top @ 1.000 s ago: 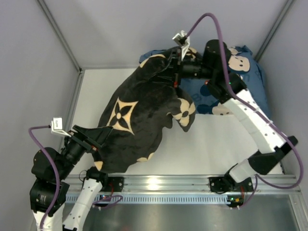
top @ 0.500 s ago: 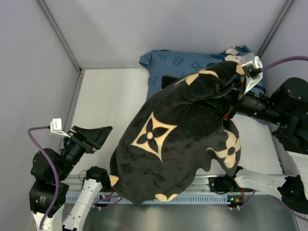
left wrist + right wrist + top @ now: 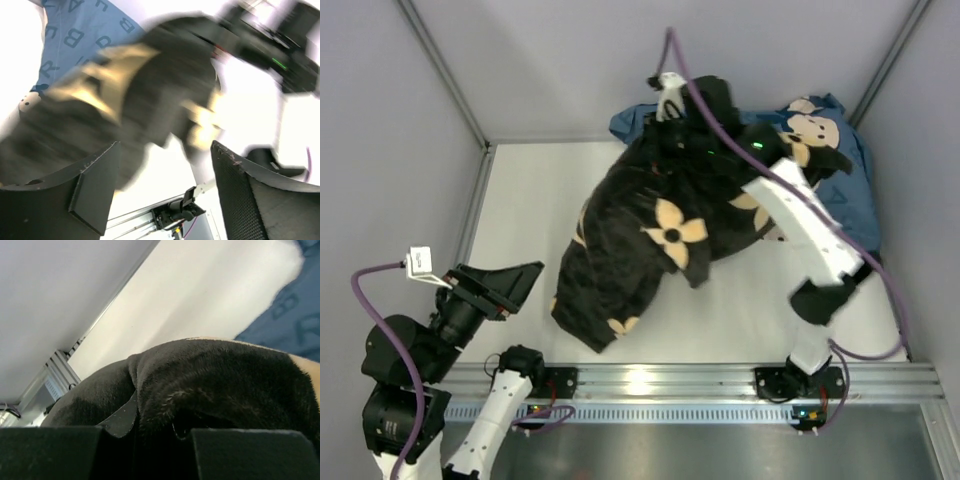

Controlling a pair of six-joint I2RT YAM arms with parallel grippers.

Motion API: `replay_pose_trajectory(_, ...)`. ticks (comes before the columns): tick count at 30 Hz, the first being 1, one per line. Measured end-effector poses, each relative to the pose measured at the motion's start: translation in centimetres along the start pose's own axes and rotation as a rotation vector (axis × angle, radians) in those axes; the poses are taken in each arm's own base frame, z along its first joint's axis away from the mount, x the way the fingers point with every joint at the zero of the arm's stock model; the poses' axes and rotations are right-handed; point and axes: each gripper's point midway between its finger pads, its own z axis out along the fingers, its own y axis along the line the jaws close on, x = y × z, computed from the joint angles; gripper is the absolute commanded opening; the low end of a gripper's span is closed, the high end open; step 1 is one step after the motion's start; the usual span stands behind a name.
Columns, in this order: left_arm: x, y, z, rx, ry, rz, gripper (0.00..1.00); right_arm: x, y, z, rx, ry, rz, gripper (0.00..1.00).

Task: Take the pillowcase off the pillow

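The black pillowcase (image 3: 640, 240) with tan flower motifs hangs bunched from my right gripper (image 3: 678, 120) at the back of the table, its lower end in the air above the white surface. In the right wrist view the fingers are shut on a fold of the black fabric (image 3: 200, 385). My left gripper (image 3: 510, 285) is open and empty at the near left, apart from the cloth; its wrist view shows the pillowcase (image 3: 140, 95) blurred ahead of its fingers (image 3: 95, 190). The cream pillow is hidden.
A blue letter-printed cover with cartoon mice (image 3: 840, 170) lies at the back right, partly under the black cloth. Grey walls close the back and sides. A metal rail (image 3: 660, 385) runs along the near edge.
My right arm swung the pillowcase up to the right, then down to the far centre. My left gripper was already open and now begins to close at the near left.
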Motion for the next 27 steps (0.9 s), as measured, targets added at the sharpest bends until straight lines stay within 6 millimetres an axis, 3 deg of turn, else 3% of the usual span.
replay_pose_trajectory(2,-0.1,-0.1,0.2,-0.009,0.007,0.007,0.74,0.0,-1.0,5.9,-0.009,0.045,0.042,0.00)
replay_pose_trajectory(5,0.0,0.8,1.2,-0.059,0.041,0.015,0.74,2.3,-3.9,14.5,-0.022,0.127,0.144,0.04)
replay_pose_trajectory(6,0.2,1.4,1.7,-0.085,0.056,0.016,0.74,3.3,-5.1,16.6,-0.025,0.151,0.180,0.16)
replay_pose_trajectory(7,0.4,2.0,2.3,-0.113,0.074,0.016,0.74,4.1,-6.3,18.4,-0.033,0.164,0.217,0.48)
replay_pose_trajectory(9,0.9,3.2,3.4,-0.167,0.119,0.010,0.75,4.8,-8.1,20.3,-0.055,0.162,0.269,0.69)
replay_pose_trajectory(10,1.1,3.7,4.0,-0.188,0.139,0.006,0.74,4.7,-8.9,20.8,-0.071,0.148,0.281,0.77)
replay_pose_trajectory(17,2.9,7.8,8.8,-0.350,0.290,-0.023,0.77,3.1,-9.1,20.0,-0.129,0.048,0.224,0.92)
replay_pose_trajectory(23,4.3,10.2,11.9,-0.429,0.387,-0.044,0.78,2.1,-9.0,16.5,-0.115,-0.024,0.195,0.98)
replay_pose_trajectory(27,5.9,11.8,14.0,-0.482,0.453,-0.027,0.81,0.7,-11.1,13.7,-0.086,-0.092,0.232,0.98)
